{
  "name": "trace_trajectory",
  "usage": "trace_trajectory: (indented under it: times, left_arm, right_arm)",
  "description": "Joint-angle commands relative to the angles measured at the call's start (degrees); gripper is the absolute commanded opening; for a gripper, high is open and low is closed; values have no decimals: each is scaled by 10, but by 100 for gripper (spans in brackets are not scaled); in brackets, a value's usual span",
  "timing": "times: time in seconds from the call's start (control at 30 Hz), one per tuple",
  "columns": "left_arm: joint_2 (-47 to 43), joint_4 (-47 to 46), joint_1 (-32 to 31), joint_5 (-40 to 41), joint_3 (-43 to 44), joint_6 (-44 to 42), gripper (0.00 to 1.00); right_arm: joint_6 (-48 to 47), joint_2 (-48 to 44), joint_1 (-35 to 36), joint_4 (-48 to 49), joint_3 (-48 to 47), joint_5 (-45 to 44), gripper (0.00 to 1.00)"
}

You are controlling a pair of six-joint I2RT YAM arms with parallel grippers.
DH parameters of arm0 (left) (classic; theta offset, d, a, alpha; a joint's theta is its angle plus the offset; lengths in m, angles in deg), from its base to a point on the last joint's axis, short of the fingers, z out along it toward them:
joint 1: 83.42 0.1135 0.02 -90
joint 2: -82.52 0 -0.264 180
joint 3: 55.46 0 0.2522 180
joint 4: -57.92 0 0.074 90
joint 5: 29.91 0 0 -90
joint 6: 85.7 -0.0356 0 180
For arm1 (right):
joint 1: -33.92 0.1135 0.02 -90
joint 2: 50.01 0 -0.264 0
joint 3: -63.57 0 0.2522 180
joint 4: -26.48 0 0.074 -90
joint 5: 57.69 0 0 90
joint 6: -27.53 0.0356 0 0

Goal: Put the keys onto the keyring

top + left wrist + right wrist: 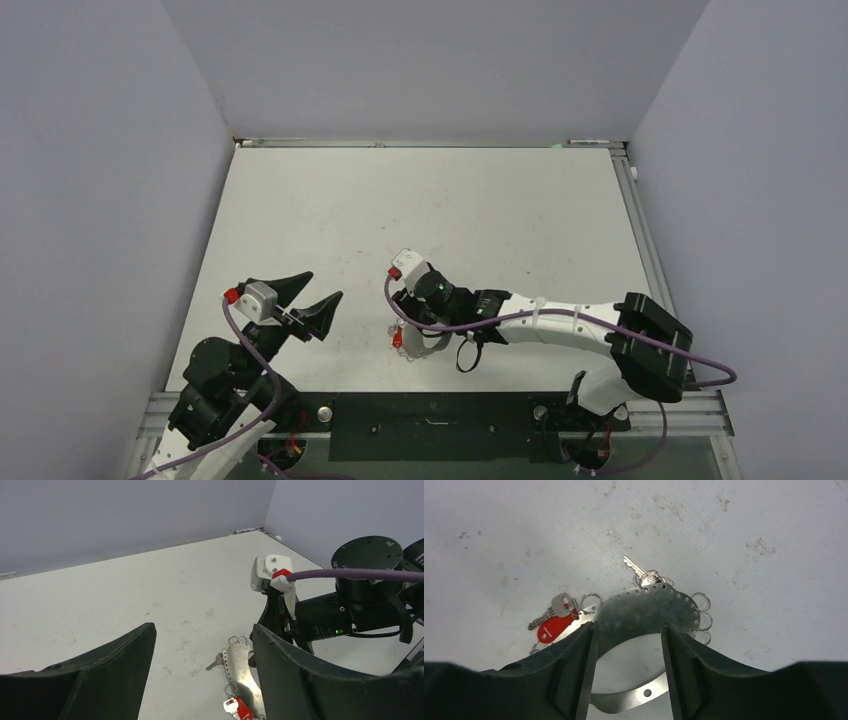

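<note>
- The right gripper (630,630) points down over the keyring (644,610). Its two black, curved plastic fingers (574,675) are a moderate gap apart, with nothing pinched between them.
- The keyring is a flat hoop of pale, dull metal with a row of small punched holes along its band. The far arc of the band spans the gap between the fingers and runs on under both fingertips. I cannot tell whether the tips touch it.
- Thin, shiny wire loops (702,601) hang off the hoop's outer rim, several just beyond the right-hand finger and one beyond the left-hand finger.
- A silver key (636,568) lies just past the far rim, straight ahead of the right gripper, its head among the loops.
- A second silver key (553,610) lies beside the left-hand finger, with an oblong, glossy red plastic tag (552,629) touching it.
- The left gripper (325,284) is spread wide and holds nothing. Its black, wedge-shaped fingers are raised off the table, with the keyring ahead of its right-hand finger.
- The table (524,530) is matte white, with grey scuffs and specks.
</note>
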Motion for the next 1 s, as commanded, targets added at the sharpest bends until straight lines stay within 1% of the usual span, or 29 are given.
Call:
trace_trajectory:
  times: [0.0,0.07,0.2,0.37,0.67,0.97]
  left_arm:
    - [-2,-7,3,-5,21,-5,68]
    - [-4,-7,3,-4,20,-5,68]
    - [-2,-7,3,-6,19,-5,68]
    - [-3,-7,3,-5,19,-5,68]
    - [1,-7,3,-5,19,-5,68]
    - [7,-9,3,-6,18,-5,68]
  right_arm:
    - [32,-27,24,24,6,56,50]
    - [7,-16,30,34,13,73,49]
    - [-53,12,28,60,21,133,43]
    - [-87,53,22,76,10,172,37]
    - [-108,110,17,98,-11,175,31]
    - [-121,123,2,112,-14,183,29]
